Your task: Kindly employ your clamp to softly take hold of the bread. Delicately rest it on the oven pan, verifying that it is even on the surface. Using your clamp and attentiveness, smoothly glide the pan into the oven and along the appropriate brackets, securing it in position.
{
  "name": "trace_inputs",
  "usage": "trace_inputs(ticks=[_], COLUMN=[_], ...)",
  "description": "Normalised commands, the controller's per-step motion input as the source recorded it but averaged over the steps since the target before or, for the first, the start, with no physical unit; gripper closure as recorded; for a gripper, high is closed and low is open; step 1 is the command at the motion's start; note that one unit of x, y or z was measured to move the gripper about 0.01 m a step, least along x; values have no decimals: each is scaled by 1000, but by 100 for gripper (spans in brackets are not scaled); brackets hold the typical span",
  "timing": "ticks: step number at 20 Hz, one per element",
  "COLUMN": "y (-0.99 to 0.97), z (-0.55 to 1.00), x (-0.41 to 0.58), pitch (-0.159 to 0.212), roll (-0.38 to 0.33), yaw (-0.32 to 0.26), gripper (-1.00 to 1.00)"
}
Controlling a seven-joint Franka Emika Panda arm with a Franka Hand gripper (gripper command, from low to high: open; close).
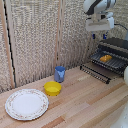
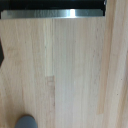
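The oven (image 1: 119, 44) stands at the exterior view's right, its front door (image 1: 95, 71) folded down onto the table. The dark wire oven pan (image 1: 114, 63) lies in the oven's mouth. The orange-tan bread (image 1: 105, 58) rests flat on the pan. My clamp (image 1: 103, 35) hangs well above the pan's front, apart from the bread, with nothing seen between its blue-tipped fingers. They are spread wide. The wrist view shows mostly bare wood and a silver strip (image 2: 55, 14); bread, pan and brackets are hidden there.
On the wooden table (image 1: 85, 102) stand a blue cup (image 1: 60, 74), a yellow bowl (image 1: 52, 88) and a white patterned plate (image 1: 26, 104), all toward the exterior view's left. A woven screen (image 1: 40, 35) closes off the back. A grey rounded object (image 2: 26, 122) shows in the wrist view.
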Motion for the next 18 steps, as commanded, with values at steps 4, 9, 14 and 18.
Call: trace_inputs(ticks=[4,9,14,18], y=[48,395,419,125], z=[96,546,818,469], x=[-153,-115,-47,-60], pitch=[118,173,73,7], roll=[-96,-100,-131,-259], yaw=[308,169,114,151], gripper=[-100,-100,-100,-100])
